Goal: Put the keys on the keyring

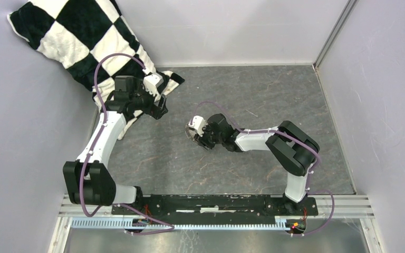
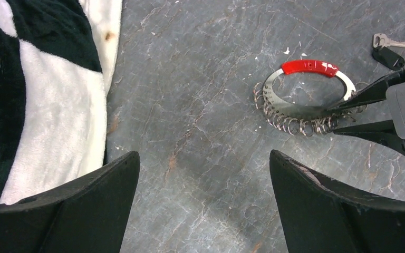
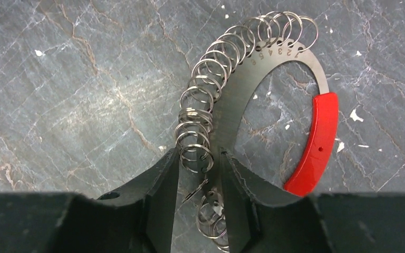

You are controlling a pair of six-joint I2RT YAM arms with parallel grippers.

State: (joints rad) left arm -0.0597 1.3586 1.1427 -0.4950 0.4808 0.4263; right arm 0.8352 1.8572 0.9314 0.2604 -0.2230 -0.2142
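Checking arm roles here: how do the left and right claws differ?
The left claw stands wide open above the table, holding nothing; the right claw is set much narrower, straddling the keyring. The left hovers near the checkered blanket, the right mid-table. Both have black fingers.

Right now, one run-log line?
left gripper open | right gripper astride keyring, grip unconfirmed | key loose, off ring

The right gripper sits at the keyring on the table.
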